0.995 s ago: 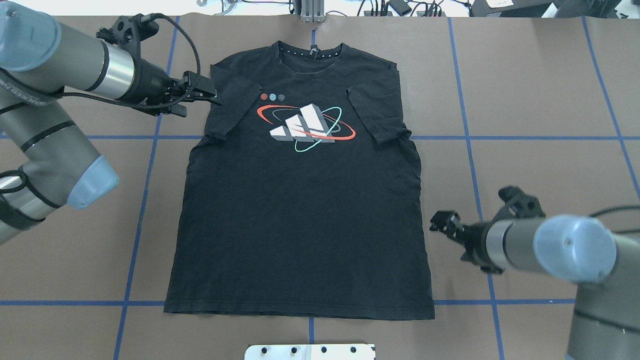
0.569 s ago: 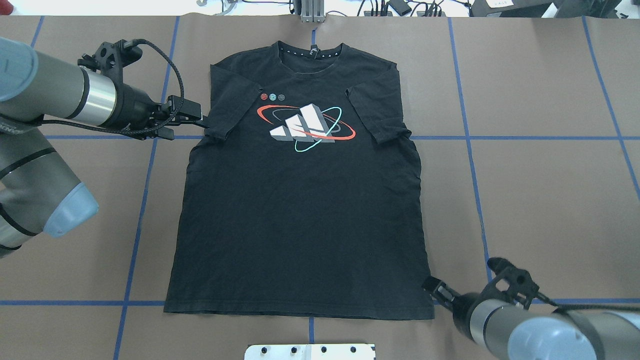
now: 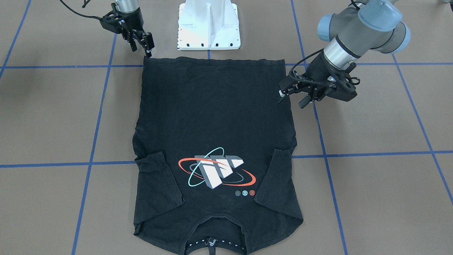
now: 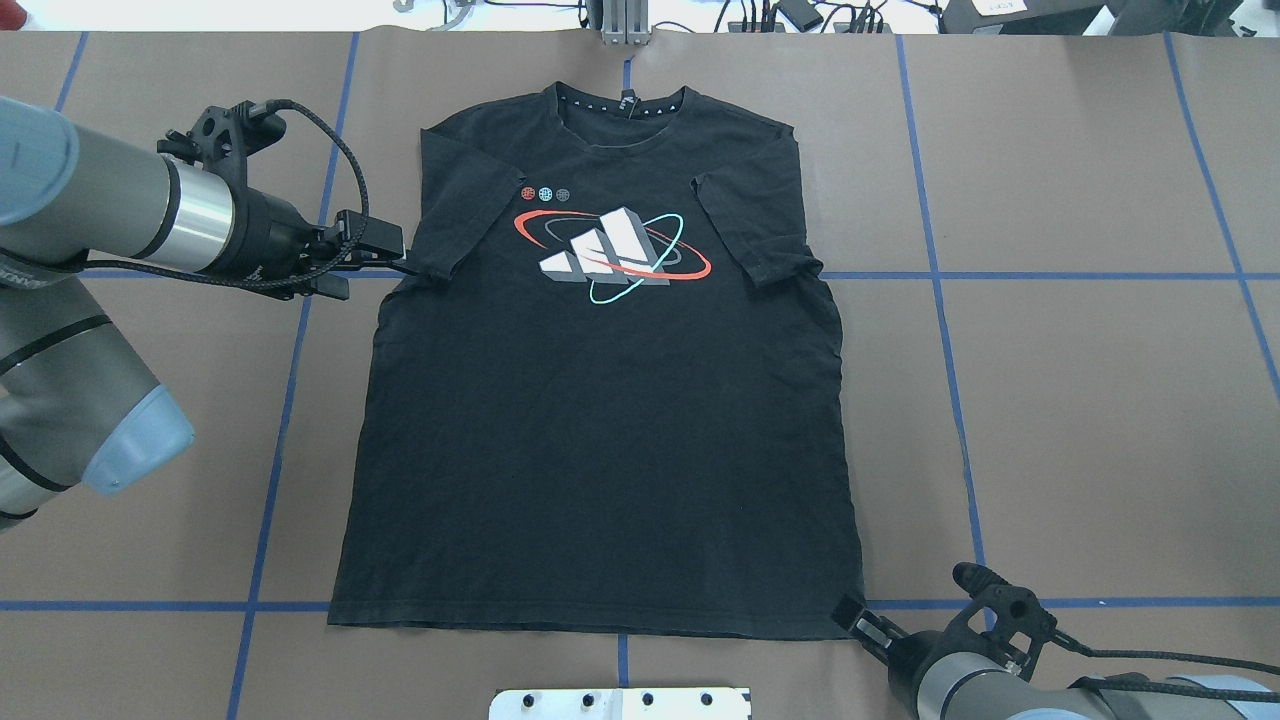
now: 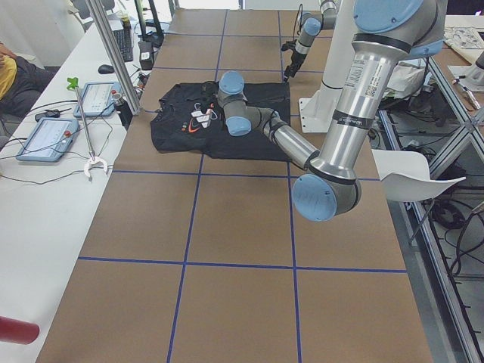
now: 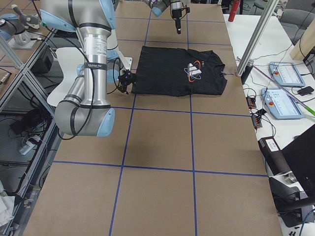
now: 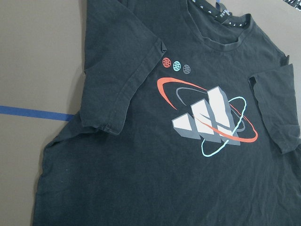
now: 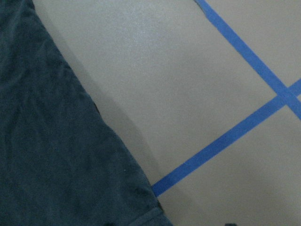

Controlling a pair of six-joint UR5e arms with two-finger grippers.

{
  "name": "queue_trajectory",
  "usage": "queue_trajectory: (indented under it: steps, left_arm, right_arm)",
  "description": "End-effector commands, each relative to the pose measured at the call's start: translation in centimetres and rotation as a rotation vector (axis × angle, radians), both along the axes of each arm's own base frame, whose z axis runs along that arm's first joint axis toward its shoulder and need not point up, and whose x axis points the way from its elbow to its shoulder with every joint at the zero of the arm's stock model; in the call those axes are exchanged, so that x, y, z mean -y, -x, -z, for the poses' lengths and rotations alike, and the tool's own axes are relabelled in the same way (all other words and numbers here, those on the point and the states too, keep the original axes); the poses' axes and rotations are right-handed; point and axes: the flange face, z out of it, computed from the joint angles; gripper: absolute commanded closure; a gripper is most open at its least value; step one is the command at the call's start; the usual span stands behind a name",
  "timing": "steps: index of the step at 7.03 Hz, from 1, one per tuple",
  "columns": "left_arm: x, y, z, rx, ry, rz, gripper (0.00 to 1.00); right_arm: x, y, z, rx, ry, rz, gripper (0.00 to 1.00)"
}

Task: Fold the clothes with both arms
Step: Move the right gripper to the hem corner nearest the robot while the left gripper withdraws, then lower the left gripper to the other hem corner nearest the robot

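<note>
The black short-sleeved T-shirt [image 4: 600, 420] with an orange, teal and grey-white orbit logo lies flat and logo-up on the brown, blue-taped desk [image 4: 1080, 400], between the two claws. The left claw [image 4: 392, 258] has its fingers apart, with its tips well above the shirt's side. The right claw [image 4: 856, 617] also has its fingers apart, at the hem corner. Whether it touches the shirt cannot be told.

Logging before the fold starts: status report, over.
Left gripper open high above the shirt's side. Right gripper open at a hem corner. Shirt flat, logo up, sleeves tucked in. Nothing lying on it.
</note>
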Motion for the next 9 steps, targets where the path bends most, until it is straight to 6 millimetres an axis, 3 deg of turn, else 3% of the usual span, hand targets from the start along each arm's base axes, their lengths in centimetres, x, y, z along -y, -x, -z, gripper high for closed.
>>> queue_trajectory:
  steps: [1, 2, 4, 5, 6, 9]
  left_arm:
    - [-1.3, 0.7, -0.3, -0.001, -0.002, -0.006, 0.00]
    - [-1.4, 0.7, -0.3, -0.002, -0.001, -0.007, 0.00]
    - [-2.6, -0.7, -1.1, 0.017, -0.003, -0.006, 0.00]
    - [-3.6, -0.7, -1.7, 0.028, -0.005, 0.001, 0.00]
    - [-4.1, -0.8, -1.9, 0.029, -0.003, 0.000, 0.00]
    - [-5.1, -2.1, -2.4, 0.037, 0.022, 0.019, 0.00]
  right_arm:
    - [-0.7, 1.0, -0.9, -0.019, -0.001, 0.014, 0.21]
    - [-0.6, 1.1, -0.7, -0.014, -0.001, 0.012, 0.30]
    - [-0.1, 0.8, -0.5, -0.011, -0.002, -0.001, 0.73]
    - [0.5, 0.6, -0.4, -0.008, 0.000, -0.012, 0.83]
    - [1.5, 0.2, -0.4, -0.009, 0.001, -0.030, 0.65]
    - [1.1, 0.3, -0.4, -0.008, 0.001, -0.025, 0.62]
